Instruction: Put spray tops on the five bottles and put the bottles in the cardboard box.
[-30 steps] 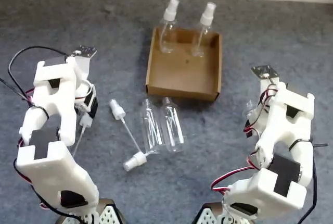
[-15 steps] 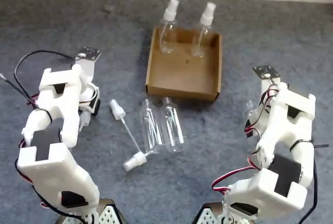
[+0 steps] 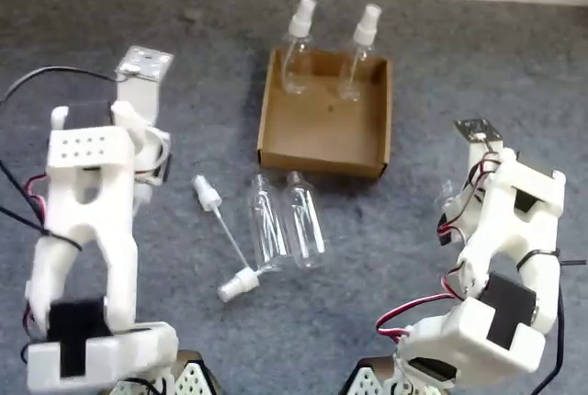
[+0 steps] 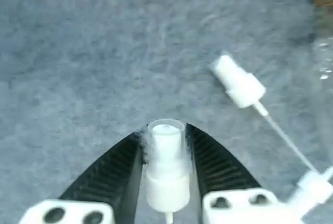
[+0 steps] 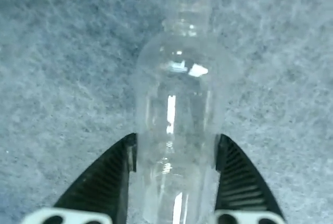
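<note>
- A shallow, open cardboard box point(image 3: 323, 129) is set on the surface.
- Two clear capped bottles point(image 3: 296, 50) point(image 3: 355, 60), fitted with white spray tops, are stood upright in the box by its far wall.
- Two uncapped bottles point(image 3: 266, 225) point(image 3: 305, 220) are laid side by side just before the box.
- Two loose spray tops point(image 3: 208, 195) point(image 3: 239, 285), with thin tubes, are laid beside these.
- A third spray top point(image 4: 166, 174) is clamped in the left gripper point(image 4: 165, 133).
- A clear open-necked bottle point(image 5: 177, 104) lies between the open fingers of the right gripper point(image 5: 176, 143).

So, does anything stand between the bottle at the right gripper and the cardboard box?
Nothing visible does between the bottle and the cardboard box. Two capped bottles stand inside, at its far wall.
</note>
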Motion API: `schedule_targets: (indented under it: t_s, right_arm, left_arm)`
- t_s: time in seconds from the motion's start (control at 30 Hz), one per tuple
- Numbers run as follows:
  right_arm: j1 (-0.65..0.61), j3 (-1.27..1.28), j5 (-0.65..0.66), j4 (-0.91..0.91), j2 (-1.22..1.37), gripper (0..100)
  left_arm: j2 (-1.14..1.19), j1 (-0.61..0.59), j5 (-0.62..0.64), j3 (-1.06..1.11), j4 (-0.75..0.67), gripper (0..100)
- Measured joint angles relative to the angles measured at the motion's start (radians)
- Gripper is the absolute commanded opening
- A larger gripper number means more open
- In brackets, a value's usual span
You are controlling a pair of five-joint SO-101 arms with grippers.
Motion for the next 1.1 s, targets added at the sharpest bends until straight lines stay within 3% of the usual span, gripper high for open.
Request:
schedule_targets:
  t_s: [0.33,0.53,0.63,0.87,1.0,1.1]
  right_arm:
    - [0.02,0.011,-0.003,0.0,0.021,23.6]
    - [0.018,-0.061,-0.051,0.011,0.021,34.4]
    - [-0.012,-0.146,-0.038,0.101,0.021,38.0]
    - [-0.068,-0.298,-0.017,0.181,0.021,36.9]
    - [-0.072,-0.328,-0.015,0.181,0.086,26.9]
    - [-0.075,-0.384,-0.015,0.184,0.184,25.4]
  left_arm:
    - [-0.063,0.229,0.189,0.232,-0.178,0]
    - [-0.063,0.23,0.192,0.316,-0.252,0]
    - [-0.064,0.23,0.192,0.321,-0.256,0]
    - [-0.064,0.23,0.192,0.328,-0.262,0]
    - [-0.064,0.23,0.192,0.328,-0.262,0]
    - [-0.064,0.23,0.192,0.328,-0.262,0]
